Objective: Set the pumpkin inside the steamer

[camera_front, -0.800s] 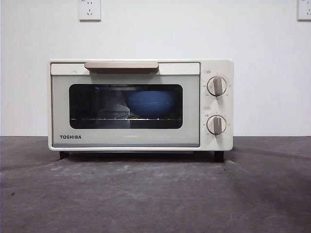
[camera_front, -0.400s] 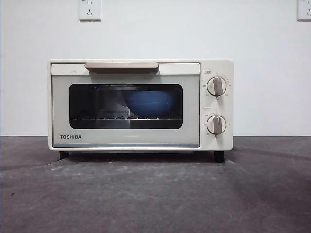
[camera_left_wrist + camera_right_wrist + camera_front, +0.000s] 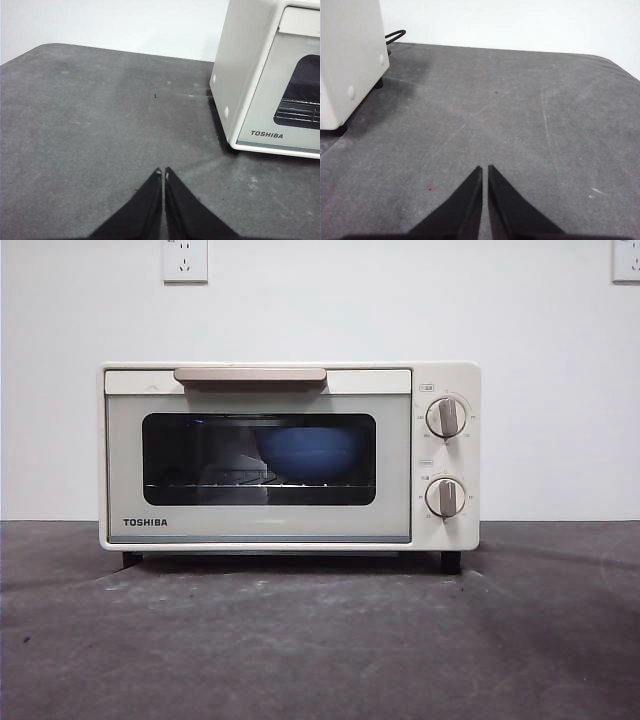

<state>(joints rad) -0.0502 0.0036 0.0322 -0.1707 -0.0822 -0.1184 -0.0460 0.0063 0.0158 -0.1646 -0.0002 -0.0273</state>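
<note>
The cream-white TOSHIBA steamer (image 3: 290,455) stands at the middle of the table with its dark glass door shut. A blue bowl (image 3: 312,453) shows through the glass on the wire rack. The pumpkin is hidden; I cannot see it in any view. My left gripper (image 3: 163,173) is shut and empty over bare table, off the steamer's left side (image 3: 270,75). My right gripper (image 3: 484,169) is shut and empty over bare table, off the steamer's right side (image 3: 350,60). Neither gripper shows in the front view.
The grey table (image 3: 320,640) stretches in front of the steamer. A black cable (image 3: 395,35) lies behind the steamer. Two wall sockets (image 3: 185,260) sit high on the white wall.
</note>
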